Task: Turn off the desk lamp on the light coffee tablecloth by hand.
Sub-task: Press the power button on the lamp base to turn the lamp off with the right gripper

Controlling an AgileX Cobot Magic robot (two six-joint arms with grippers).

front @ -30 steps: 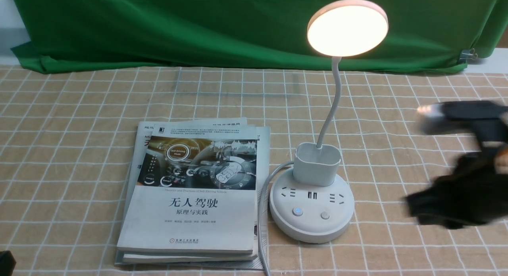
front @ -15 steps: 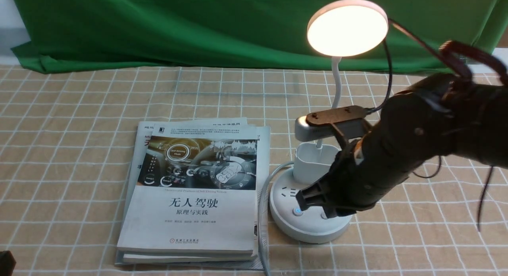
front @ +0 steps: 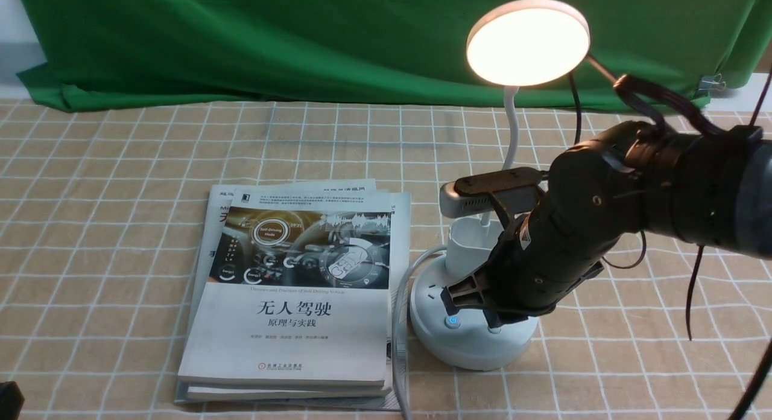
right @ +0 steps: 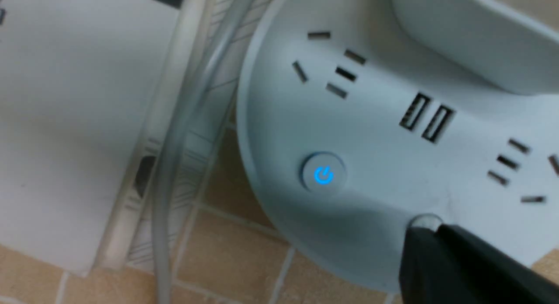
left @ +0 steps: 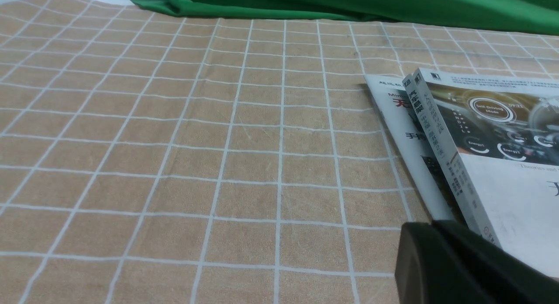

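1. Tan cloth (front: 120, 227) with white squares covers the surface. The lamp (front: 471, 246) stands on it, right of the middle and on the near side, just right of a pile of books (front: 295, 323).
2. The round head (front: 528, 43) is glowing, so the light is not off yet.
3. Both buttons sit on the near side of the round base (front: 464, 347). That is why the right tool (front: 493, 324) reaches in from the right and tips down low.
4. Its two fingers look pressed close together with nothing between them. I think this makes one thin tip, good for poking a small button.
5. The tip (right: 430, 240) is at the plain button (right: 426, 220), the right one of the two. It seems to touch it, but I am not sure.
6. The blue button (right: 323, 175) with the power sign is just left of the tip, bare and lit.
7. I can't tell which button works the light. If it is the blue one, the tip must slide a little left.
8. A push should go soft and straight down, or the base may slip on the cloth.
9. The cord (front: 397, 323) runs between the books and the base, clear of the tip.
10. The left tool (left: 432, 229) sits low on the far left side, well away from the books. Its fingers look closed too and hold nothing. One tool is enough for a button, so it is out of the way.
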